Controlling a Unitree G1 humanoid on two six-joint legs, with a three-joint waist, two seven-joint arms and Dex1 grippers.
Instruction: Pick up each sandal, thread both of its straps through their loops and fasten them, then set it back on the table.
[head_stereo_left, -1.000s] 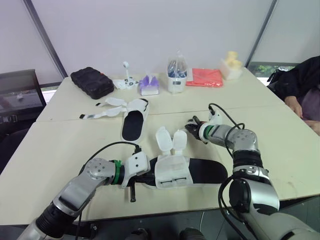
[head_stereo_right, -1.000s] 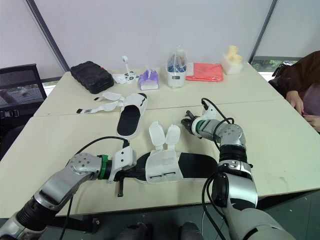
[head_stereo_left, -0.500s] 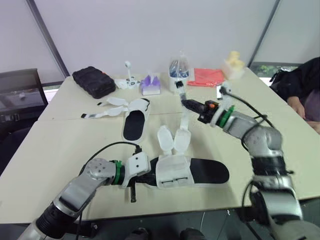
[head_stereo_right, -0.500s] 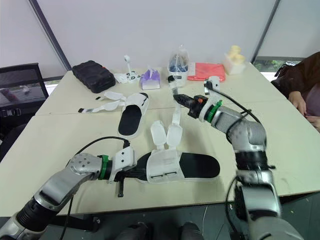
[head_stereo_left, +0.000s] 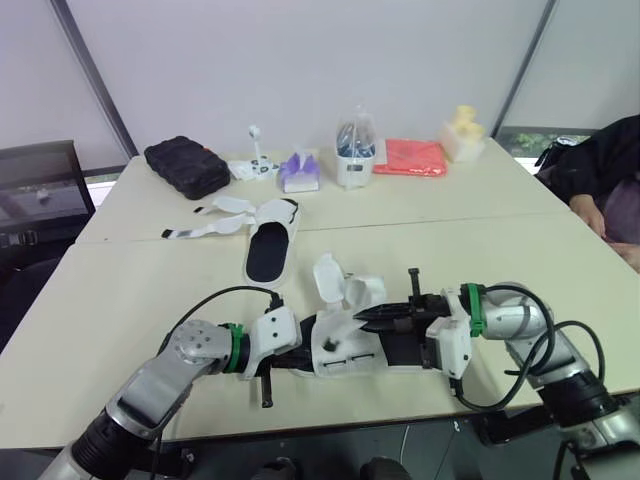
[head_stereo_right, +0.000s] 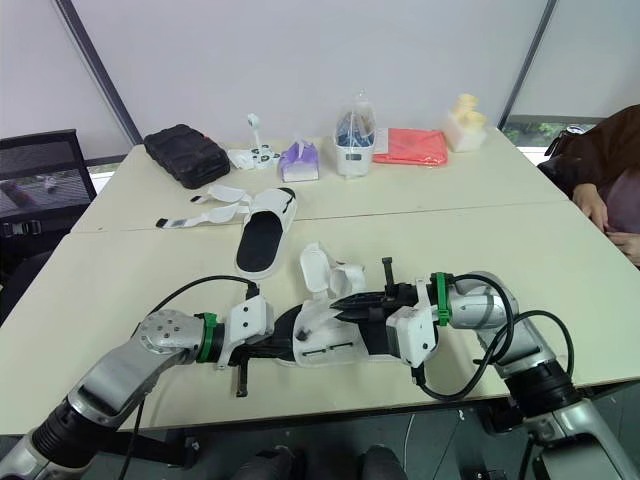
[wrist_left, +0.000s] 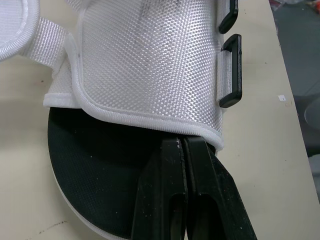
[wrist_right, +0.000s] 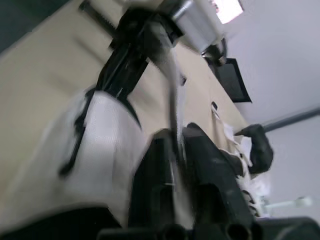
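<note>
Count of items on the table (head_stereo_left: 120, 300):

- Sandals: two. The near sandal (head_stereo_left: 340, 345) is at 6 o'clock and the far sandal (head_stereo_left: 268, 250) at 11 o'clock.
- Straps (head_stereo_left: 327, 277) on the near sandal: two.
- Black loops (wrist_left: 231, 70) on its upper: two.
- Grippers: two, the left gripper (wrist_left: 182, 142) and the right gripper (head_stereo_left: 368, 316).
- Along the 12 o'clock edge, one each: black case (head_stereo_left: 185, 165), white gadget (head_stereo_left: 255, 165), purple pack (head_stereo_left: 297, 170), clear bag (head_stereo_left: 354, 150), red packet (head_stereo_left: 410, 155), yellow-white object (head_stereo_left: 462, 132).
- Persons (head_stereo_left: 600, 170): one, at 3 o'clock.

Setting: test lab, office-style room.
Walls: plain white panels (head_stereo_left: 300, 60), dark slanted struts.
Furniture: pale worktop (head_stereo_left: 120, 290), two pushed together; black office chair (head_stereo_right: 40, 180) alongside.
Props: black case (head_stereo_left: 185, 165), red cloth (head_stereo_left: 408, 155) along the far edge.
Observer: person's dark sleeve (head_stereo_left: 600, 160) at the right.
</note>
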